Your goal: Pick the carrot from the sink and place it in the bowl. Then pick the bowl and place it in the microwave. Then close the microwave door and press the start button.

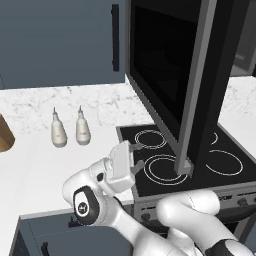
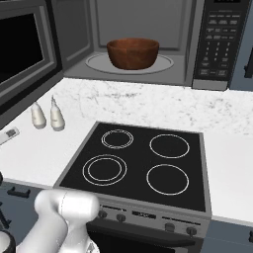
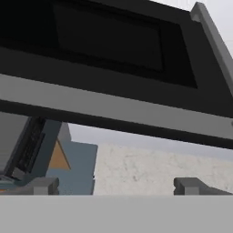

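The reddish-brown bowl [image 2: 133, 53] stands on the round plate inside the microwave [image 2: 143, 74], whose cavity is open. The carrot and the sink are out of view. The microwave door [image 1: 167, 70] hangs wide open over the cooktop, seen nearly edge-on with its grey edging toward me. In the right base view the microwave door [image 2: 23, 52] is at the far left. My gripper [image 1: 136, 159] is low over the counter beside the cooktop, just left of the door's lower edge, open with nothing between its fingers. In the hand view my gripper [image 3: 118, 185] looks up at the door's dark glass [image 3: 109, 41].
The black glass cooktop [image 2: 143, 165] lies below the microwave. Two small white bottles [image 1: 70, 130] stand on the marble counter to its left. A tan wooden object [image 1: 4, 132] sits at the far left edge. The microwave's button panel [image 2: 217, 44] is right of the cavity.
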Robot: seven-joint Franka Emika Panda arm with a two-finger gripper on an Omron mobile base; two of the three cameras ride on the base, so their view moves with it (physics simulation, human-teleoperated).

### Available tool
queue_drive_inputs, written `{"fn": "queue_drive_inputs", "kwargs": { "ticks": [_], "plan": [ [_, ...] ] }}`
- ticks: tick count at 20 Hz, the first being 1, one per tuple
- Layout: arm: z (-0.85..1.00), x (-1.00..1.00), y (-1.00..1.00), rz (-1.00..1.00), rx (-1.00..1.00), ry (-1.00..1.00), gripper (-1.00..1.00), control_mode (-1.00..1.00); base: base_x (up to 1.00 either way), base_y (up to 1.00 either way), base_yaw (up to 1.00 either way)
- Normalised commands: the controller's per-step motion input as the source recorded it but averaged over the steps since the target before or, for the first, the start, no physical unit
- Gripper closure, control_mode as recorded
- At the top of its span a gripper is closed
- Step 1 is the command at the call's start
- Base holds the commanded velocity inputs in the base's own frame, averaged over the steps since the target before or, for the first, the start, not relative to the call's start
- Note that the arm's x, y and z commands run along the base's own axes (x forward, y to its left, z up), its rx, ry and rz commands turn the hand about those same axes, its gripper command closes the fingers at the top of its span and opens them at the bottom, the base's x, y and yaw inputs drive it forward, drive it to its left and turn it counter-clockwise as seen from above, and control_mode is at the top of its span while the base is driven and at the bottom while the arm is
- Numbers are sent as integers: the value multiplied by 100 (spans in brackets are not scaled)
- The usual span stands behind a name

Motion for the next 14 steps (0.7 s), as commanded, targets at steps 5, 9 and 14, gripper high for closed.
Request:
{"fn": "queue_drive_inputs", "kwargs": {
  "ticks": [5, 9, 14],
  "plan": [
    [35, 0, 45, 12, 0, -5, -100, -100, 0, 0, 0],
    [69, 0, -4, 4, 4, -5, -100, -100, 0, 0, 0],
    [66, 0, -33, 1, 9, -2, -100, -100, 0, 0, 0]
  ]
}}
